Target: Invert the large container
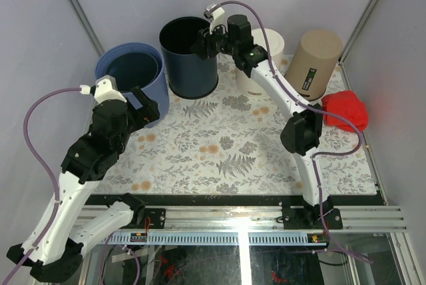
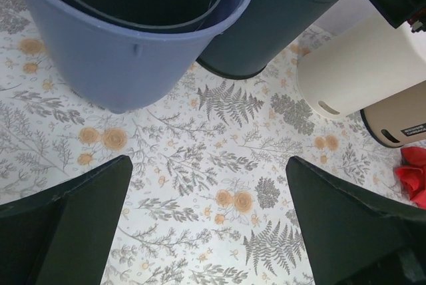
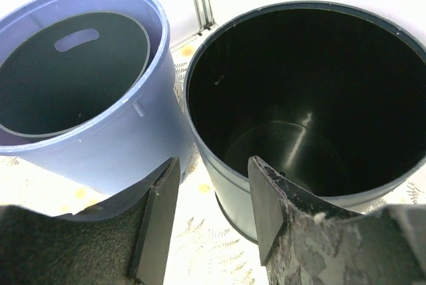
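Your right claw (image 3: 213, 168) stands part open and empty, its jaws at the near rim of the dark bucket (image 3: 313, 112). That bucket stands upright, mouth up, just beside the blue bucket (image 3: 100, 138), far back on the table (image 1: 219, 152). Your left claw (image 2: 210, 164) gapes wide, empty, near the blue bucket.

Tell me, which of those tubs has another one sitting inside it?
The light blue bucket at far left: a dark container nests inside it. The navy bucket beside it is empty; the white container and tan container show closed tops.
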